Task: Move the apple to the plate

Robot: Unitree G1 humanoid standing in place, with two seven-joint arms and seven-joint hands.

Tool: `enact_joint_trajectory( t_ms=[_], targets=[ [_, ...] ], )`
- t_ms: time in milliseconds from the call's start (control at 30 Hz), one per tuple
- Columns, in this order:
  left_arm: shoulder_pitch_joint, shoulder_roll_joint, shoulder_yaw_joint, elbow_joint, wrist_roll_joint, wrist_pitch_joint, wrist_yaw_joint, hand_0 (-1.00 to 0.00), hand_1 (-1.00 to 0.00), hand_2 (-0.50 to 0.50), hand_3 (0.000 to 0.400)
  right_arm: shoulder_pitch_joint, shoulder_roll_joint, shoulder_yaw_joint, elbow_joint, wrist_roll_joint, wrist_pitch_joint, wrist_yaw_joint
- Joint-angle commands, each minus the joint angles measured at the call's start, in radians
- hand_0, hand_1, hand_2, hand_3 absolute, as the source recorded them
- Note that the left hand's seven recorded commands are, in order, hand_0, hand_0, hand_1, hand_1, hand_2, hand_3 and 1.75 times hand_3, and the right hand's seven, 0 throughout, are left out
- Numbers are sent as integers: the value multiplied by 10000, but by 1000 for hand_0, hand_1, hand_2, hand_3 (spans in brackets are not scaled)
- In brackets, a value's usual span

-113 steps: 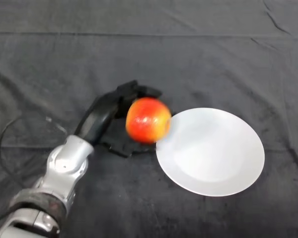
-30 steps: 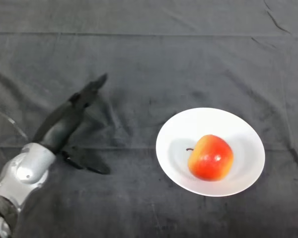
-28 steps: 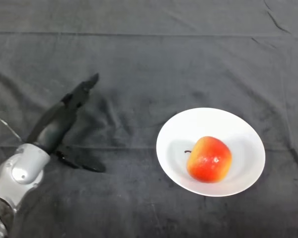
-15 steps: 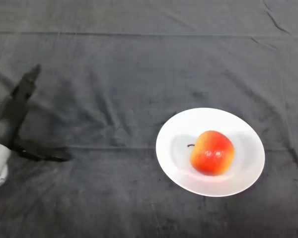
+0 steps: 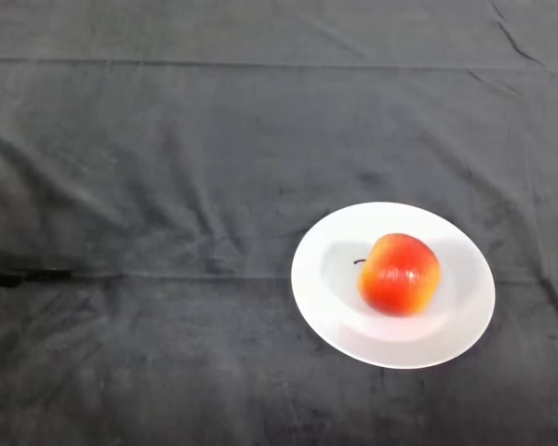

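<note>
The round red-and-yellow apple (image 5: 400, 274) sits in the shallow round white plate (image 5: 330, 321), near its middle, with its stem pointing left. The plate lies on the desk's wrinkled dark cloth (image 5: 214, 139). Only a thin black sliver of the robot hand (image 5: 19, 275) shows at the left edge, well apart from the plate, and I cannot tell how far open it is.

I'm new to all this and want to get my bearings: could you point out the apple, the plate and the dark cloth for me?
apple (image 5: 400, 274), head view, on its red-orange skin.
plate (image 5: 465, 316), head view, on its bare white rim.
dark cloth (image 5: 186, 139), head view, on a bare stretch.
</note>
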Motion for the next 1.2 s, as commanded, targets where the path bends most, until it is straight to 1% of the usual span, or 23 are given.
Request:
enact_joint_trajectory(
  t_ms=[33,167,533,667,833,1100,1200],
  targets=[
    [475,679,402,368,-302,210,136,0,0,0,0,-116,-204,-33,-8,175,-88,13],
    [615,895,894,392,-582,398,163,0,0,0,0,-114,-203,-32,-12,174,-88,11],
    [943,1252,2208,426,-1375,904,300,0,0,0,0,-112,-200,-31,-18,174,-87,8],
    [1066,1334,2780,438,-1780,1078,297,0,0,0,0,-112,-200,-31,-20,174,-86,7],
    [1002,1199,3766,394,-2638,1336,159,0,0,0,0,-112,-199,-31,-21,174,-86,6],
    [1027,986,5687,265,-4366,1639,-365,0,0,0,0,-112,-201,-32,-19,175,-85,6],
    [1068,952,6316,249,-4910,1773,-501,0,0,0,0,-113,-202,-32,-17,175,-85,7]
  ],
)
